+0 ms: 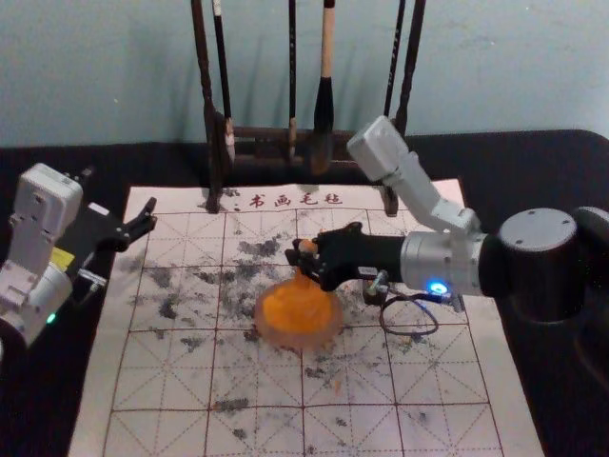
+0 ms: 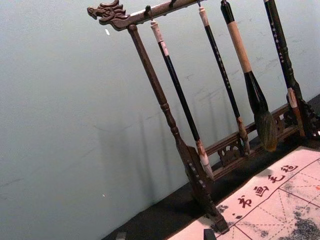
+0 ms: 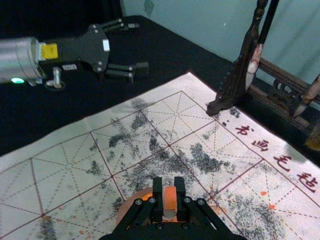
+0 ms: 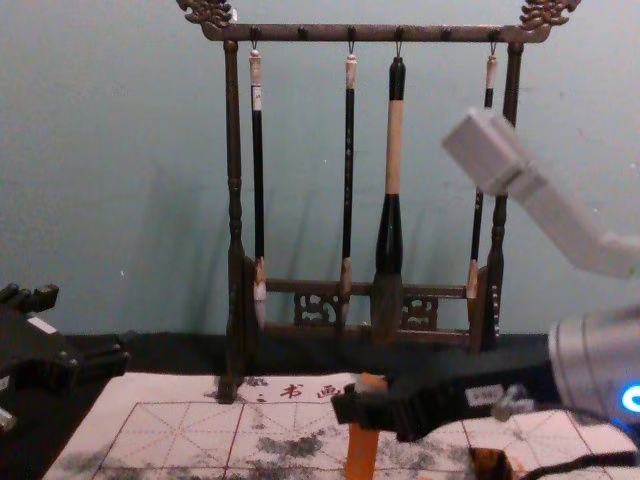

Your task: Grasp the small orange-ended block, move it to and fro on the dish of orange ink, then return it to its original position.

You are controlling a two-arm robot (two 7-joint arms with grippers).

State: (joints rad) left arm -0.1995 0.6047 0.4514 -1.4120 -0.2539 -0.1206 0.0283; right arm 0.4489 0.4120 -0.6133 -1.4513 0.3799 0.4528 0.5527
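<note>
Though contact is unclear, block [image 1: 307, 246] pinched in right gripper [image 1: 306, 260] over dish [image 1: 301, 341]; left gripper [image 1: 120, 190], spread, near mat [image 1: 164, 388].

Looking forward and down from the head, lower and flatter from the chest, catching brush rack [image 4: 300, 33] and mat [image 1: 162, 381] in both. Facing the rack close-up off left wrist, down across the mat off right.

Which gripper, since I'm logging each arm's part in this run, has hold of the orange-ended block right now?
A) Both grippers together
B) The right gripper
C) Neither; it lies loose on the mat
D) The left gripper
B: the right gripper has its fingers against both sides of the orange-ended block, while the left gripper is open with nothing between its fingers.
</note>
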